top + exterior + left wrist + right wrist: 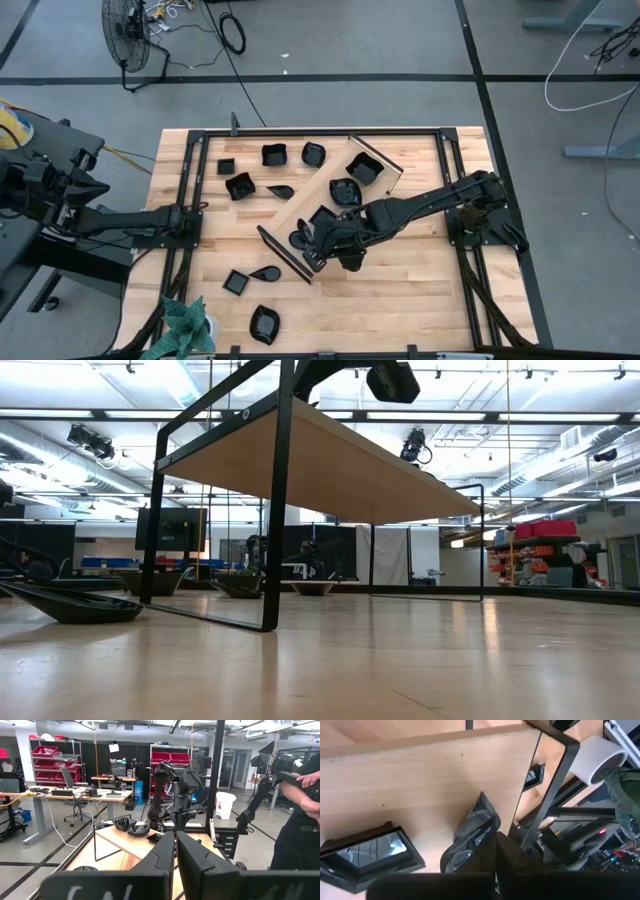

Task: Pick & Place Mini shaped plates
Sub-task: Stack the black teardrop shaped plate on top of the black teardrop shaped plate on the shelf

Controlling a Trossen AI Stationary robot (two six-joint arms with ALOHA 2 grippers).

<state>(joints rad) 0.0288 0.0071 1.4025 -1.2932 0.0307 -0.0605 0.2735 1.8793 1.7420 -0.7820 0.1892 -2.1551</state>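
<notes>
Jaws of the right gripper (322, 243) are together over the long light-wood tray (300, 212), apparently releasing a glossy black leaf-shaped mini plate (475, 827); left gripper (197, 211) nearly closed, idle at the bench edge

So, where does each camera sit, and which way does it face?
High: above table, straight down; both arms, right claw over tray.
Low: table height, level, under the tray.
Left wrist: faces room, a person; own shut claw.
Right wrist: down onto tray, teardrop plate; own shut claw.
High and right wrist share the tray.

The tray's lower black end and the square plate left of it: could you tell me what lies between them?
A teardrop plate lies between the square plate and the tray's black end; the high view shows it.
</notes>
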